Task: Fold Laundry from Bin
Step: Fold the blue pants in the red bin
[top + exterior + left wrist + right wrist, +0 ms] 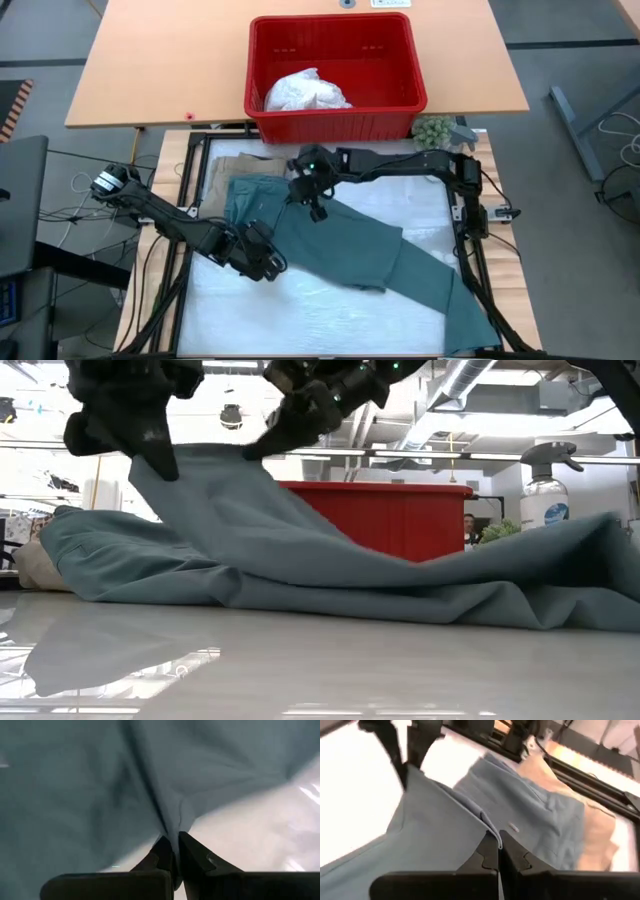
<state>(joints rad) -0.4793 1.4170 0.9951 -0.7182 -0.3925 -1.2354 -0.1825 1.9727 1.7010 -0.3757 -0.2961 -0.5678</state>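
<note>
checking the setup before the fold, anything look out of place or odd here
Nothing damaged or spilled. The teal garment lies askew, one end trailing off the table's right front edge. Left gripper and right gripper each pinch it. Beige garment lies partly under it.

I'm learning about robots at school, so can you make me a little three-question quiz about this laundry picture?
1. True or false: the left end effector is shut on the teal garment.
2. What lies inside the red bin? A) the white garment B) a shoe C) a book
3. Fill in: the right end effector pinches the ____ garment, lifted off the table.

Key: 1 true; 2 A; 3 teal. Extra: the beige garment lies partly under the teal one, near the bin.
</note>
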